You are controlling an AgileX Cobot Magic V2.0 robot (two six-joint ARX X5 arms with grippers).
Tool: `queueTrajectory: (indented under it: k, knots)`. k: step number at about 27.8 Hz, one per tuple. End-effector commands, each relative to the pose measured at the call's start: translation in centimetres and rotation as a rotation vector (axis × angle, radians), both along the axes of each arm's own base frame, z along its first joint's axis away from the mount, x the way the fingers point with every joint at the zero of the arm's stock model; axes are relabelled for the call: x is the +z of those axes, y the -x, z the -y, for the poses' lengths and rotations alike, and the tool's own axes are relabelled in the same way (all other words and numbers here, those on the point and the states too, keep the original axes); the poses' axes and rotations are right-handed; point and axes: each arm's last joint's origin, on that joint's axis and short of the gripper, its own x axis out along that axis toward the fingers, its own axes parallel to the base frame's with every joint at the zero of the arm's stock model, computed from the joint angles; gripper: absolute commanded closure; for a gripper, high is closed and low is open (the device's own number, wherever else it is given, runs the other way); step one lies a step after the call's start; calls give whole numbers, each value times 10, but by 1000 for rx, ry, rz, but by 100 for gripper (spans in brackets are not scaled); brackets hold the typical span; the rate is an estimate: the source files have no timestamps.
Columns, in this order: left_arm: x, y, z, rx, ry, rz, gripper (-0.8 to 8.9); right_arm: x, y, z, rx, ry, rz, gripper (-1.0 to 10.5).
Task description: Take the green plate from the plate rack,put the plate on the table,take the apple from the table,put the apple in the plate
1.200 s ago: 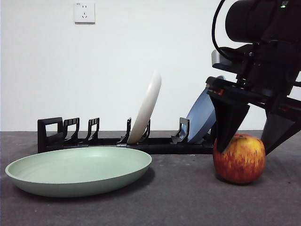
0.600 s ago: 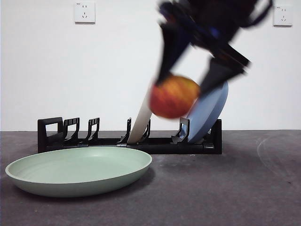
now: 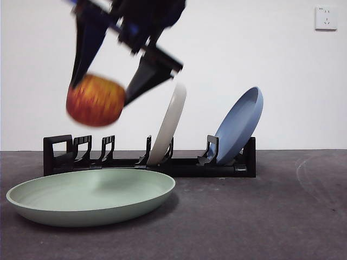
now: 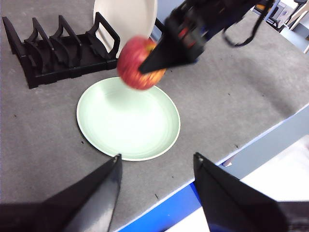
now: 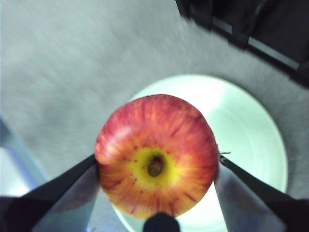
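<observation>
Up off the surface (image 3: 260, 216) and across: right pincer (image 3: 105, 89), clamped on the apple (image 3: 96, 100), now hangs above the green plate (image 3: 89, 196); only the lowering remains. Left pincer (image 4: 157, 169) waits, spread apart.

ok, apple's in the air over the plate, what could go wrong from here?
1. The right gripper holds the apple well above the green plate; released from that height it could bounce or roll off onto the table.
2. The plate is shallow with a low rim, so it would hardly stop a rolling apple.
3. The jaws touch only the apple's rounded sides; it could slip out early. The left gripper waits open nearby.
</observation>
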Motion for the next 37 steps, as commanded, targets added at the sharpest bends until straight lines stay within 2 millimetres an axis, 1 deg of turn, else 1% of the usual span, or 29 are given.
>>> queueTrajectory:
  k: [1,7,12,14,17,18,21,22,24,25,33,37]
  knots:
    - [0,0,0,-3,0,15,565,-18,-6,-11,-9,47,-24,959]
    - [0,0,0,-3,-1,15,565,-61,-14,-20,-29,167,-76,959]
    - [0,0,0,-3,-1,14,565,-90,-18,-25,-23,231,-126,958]
    - [0,0,-1,-3,-2,13,565,-96,-18,-25,-24,252,-137,958]
    - [0,1,-1,-3,-6,10,565,-96,-18,-25,-25,248,-135,922]
    - [0,1,-1,-3,-7,9,565,-96,-18,-25,-25,248,-134,879]
    - [-1,1,-1,-3,-10,6,565,-96,-19,-25,-29,249,-137,622]
    - [-1,1,-1,-3,-11,5,565,-96,-18,-24,-29,251,-138,518]
    - [-1,1,-1,-3,-12,4,565,-96,-18,-24,-30,251,-140,377]
    - [-1,1,-1,-3,-12,4,565,-96,-18,-25,-33,250,-141,342]
    - [-1,1,-1,-3,-12,4,565,-94,-19,-25,-48,245,-150,339]
    - [-1,1,-1,-3,-12,4,565,-85,-20,-26,-48,247,-151,340]
